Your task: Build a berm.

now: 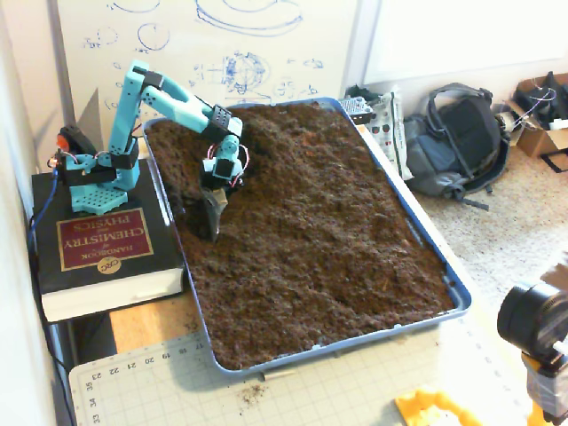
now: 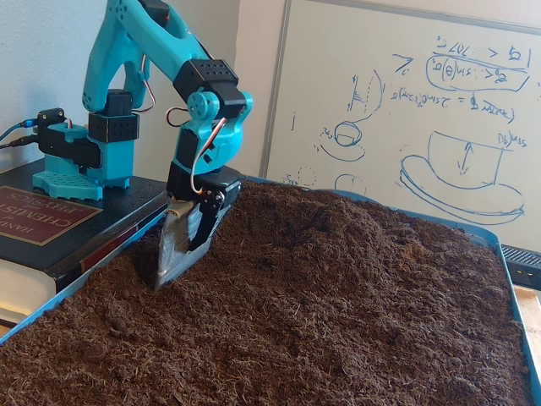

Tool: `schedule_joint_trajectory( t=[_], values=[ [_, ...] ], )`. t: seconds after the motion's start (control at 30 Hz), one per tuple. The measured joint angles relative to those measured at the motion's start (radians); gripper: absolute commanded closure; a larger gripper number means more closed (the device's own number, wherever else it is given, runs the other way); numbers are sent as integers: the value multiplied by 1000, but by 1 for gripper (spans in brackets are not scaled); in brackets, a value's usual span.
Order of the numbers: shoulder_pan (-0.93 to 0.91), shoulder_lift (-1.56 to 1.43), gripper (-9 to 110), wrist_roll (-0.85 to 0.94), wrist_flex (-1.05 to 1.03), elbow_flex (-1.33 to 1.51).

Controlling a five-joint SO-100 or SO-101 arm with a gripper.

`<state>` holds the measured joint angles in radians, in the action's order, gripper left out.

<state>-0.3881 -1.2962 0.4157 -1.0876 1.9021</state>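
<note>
Status: early-to-mid, by our read. Gripper is tip-down in the soil near the tray edge closest to the arm base; low fixed view shows the same, gripper with its flat blade-like finger dug into the surface. Pincer state: jaws look pressed together, nothing grasped, but the tips are buried in soil, so we can't tell for sure.

Berm: we see a raised mound behind and to the right of the pincer in the low view, rounded on top, running toward the whiteboard end. In the high view the berm sits beyond the pincer, toward the far end of the tray; relief is hard to read from there. There's a darker dip just beside the pincer on the base side.

Done: some soil heaped up, ridge roughly started.
Left: ridge is still broad and lumpy, not a clean elongated line; needs more soil pushed in from the flat area in front of the pincer, then shaping. Most of the bed nearer the cameras looks untouched and flat.

Arm base sits on the book, well clear of the soil.
</note>
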Motion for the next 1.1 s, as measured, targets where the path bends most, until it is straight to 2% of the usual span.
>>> schedule_joint_trajectory(
  t=[0.4, 0.6, 1.1],
  values=[
    [121, 135, 101, -17, 12, -71],
    [167, 265, 101, -81, 2, -222],
    [170, 557, 101, -95, -61, -630]
  ],
)
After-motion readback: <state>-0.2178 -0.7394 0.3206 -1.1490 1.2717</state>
